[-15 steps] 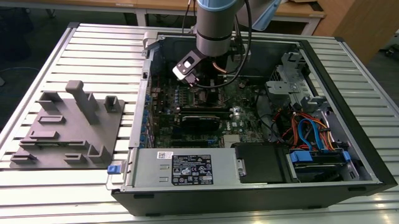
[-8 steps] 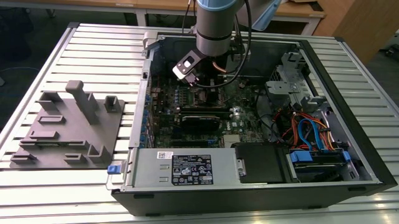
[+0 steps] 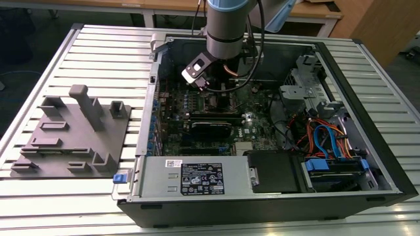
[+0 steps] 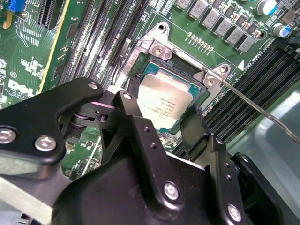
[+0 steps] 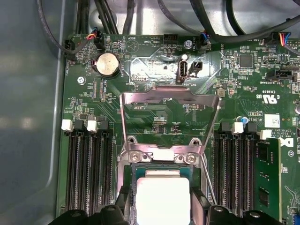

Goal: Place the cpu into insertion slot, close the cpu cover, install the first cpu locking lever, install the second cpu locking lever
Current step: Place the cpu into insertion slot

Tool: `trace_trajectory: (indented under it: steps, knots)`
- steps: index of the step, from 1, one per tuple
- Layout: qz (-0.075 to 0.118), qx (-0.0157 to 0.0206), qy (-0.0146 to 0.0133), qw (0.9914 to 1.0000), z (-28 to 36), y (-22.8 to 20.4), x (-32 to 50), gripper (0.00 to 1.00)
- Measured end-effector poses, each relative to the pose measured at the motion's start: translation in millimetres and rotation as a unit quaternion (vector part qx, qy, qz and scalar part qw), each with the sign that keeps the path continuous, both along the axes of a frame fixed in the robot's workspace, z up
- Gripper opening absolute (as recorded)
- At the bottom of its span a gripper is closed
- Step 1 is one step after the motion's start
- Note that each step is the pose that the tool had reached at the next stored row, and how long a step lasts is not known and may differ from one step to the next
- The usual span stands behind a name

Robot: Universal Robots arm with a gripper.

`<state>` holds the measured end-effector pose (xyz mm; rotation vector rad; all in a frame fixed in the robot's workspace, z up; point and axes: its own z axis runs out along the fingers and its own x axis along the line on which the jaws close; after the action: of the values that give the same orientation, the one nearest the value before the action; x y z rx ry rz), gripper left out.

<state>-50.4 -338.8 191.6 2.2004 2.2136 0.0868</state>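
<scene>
Two fingers (image 4: pixel 136 126) of the gripper (image 4: pixel 161 112) are open on opposite sides of the cpu (image 5: pixel 162 199), not holding it, as it sits right down in the insertion slot (image 4: pixel 180 68). My worry: if it's sitting a hair crooked, a corner rides up on the slot's rim and any push bends the contacts underneath. Just beyond the slot, the cpu cover (image 5: pixel 168 97) stands flipped open. A thin locking lever (image 4: pixel 255 107) sticks out beside the slot, and it looks easy to snag if the arm drifts sideways.
</scene>
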Motion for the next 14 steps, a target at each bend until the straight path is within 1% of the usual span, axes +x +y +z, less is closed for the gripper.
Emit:
trace_trajectory:
  steps: [3, 7, 14]
  knots:
    - [-0.007, 0.0002, -0.0001, 0.99997, -0.2, 0.6, -0.1, 0.62]
    - [-0.011, 0.0002, -0.0001, 0.99993, -0.3, 1.1, 0.0, 0.62]
    - [-0.01, 0.0001, -0.0001, 0.99995, -0.3, 1.1, 0.5, 0.62]
